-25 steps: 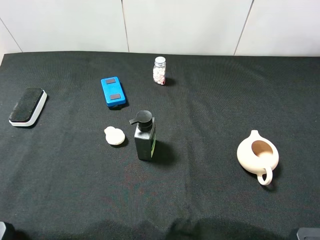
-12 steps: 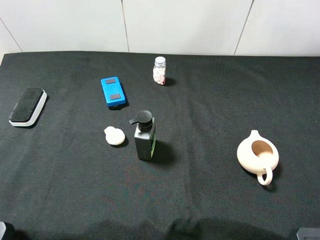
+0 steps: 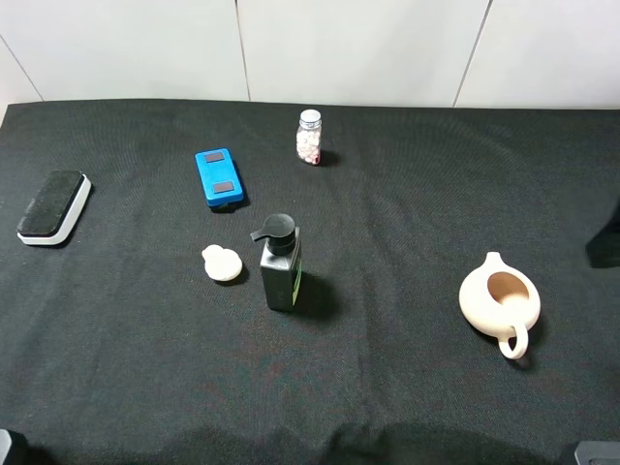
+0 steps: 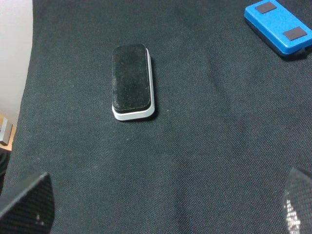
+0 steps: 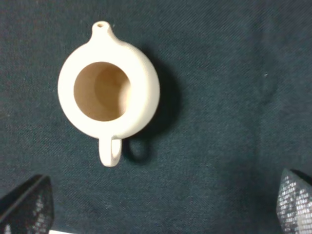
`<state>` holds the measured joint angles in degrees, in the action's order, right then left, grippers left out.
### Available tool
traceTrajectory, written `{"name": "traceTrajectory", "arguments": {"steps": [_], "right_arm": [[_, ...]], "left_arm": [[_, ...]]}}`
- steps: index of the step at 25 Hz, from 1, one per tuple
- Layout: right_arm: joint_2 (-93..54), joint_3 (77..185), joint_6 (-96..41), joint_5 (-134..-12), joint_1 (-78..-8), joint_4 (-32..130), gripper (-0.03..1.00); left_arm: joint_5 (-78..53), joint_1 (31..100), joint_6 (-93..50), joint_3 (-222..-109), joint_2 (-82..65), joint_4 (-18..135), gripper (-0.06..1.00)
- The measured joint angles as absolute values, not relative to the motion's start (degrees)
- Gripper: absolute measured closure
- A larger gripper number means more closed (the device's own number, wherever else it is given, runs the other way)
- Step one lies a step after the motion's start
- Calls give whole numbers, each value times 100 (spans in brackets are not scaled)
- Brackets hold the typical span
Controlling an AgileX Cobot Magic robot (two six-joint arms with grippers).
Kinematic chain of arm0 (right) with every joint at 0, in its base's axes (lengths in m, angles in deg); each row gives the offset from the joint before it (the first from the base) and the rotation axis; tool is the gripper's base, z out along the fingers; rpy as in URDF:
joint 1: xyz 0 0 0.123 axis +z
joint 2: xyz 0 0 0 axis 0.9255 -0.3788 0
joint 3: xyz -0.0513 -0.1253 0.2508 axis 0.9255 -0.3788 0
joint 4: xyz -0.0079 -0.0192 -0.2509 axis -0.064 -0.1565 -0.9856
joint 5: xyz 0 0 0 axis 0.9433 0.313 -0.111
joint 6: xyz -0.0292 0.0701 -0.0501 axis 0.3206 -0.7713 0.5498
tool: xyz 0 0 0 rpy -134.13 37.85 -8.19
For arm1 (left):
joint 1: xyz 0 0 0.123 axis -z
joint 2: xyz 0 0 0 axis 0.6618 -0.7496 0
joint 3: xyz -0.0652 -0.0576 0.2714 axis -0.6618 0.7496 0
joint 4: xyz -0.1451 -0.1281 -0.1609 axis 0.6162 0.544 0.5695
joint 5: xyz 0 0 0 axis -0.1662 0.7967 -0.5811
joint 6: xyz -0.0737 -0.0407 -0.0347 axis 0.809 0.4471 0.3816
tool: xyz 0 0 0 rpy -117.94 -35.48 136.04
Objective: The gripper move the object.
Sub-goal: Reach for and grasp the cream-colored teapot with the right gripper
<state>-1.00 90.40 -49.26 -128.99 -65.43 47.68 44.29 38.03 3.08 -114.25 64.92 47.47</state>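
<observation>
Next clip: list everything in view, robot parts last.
pot: one, cream, front right
pump bottle: one, dark, centre
disc: one, cream, just left of the bottle
box: one, blue, behind the disc
jar: one, clear, pale contents, back centre
eraser: one, black on white, far left
cloth: one, black, covering the table
left gripper: one, black, open, over the cloth near the eraser
right gripper: one, black, open, over the cloth beside the pot
</observation>
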Motion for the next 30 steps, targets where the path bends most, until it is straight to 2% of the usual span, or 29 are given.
{"name": "traceTrajectory", "arguments": {"steps": [16, 30], "right_arm": [[-1452, 9051, -4790, -11921, -6543, 5398, 27], [-2319, 9051, -4978, -11654, -6543, 5085, 27]], "left_arm": [[4429, 3803, 308, -11425, 6492, 4747, -5], [4429, 3803, 308, -11425, 6492, 4747, -5]]}}
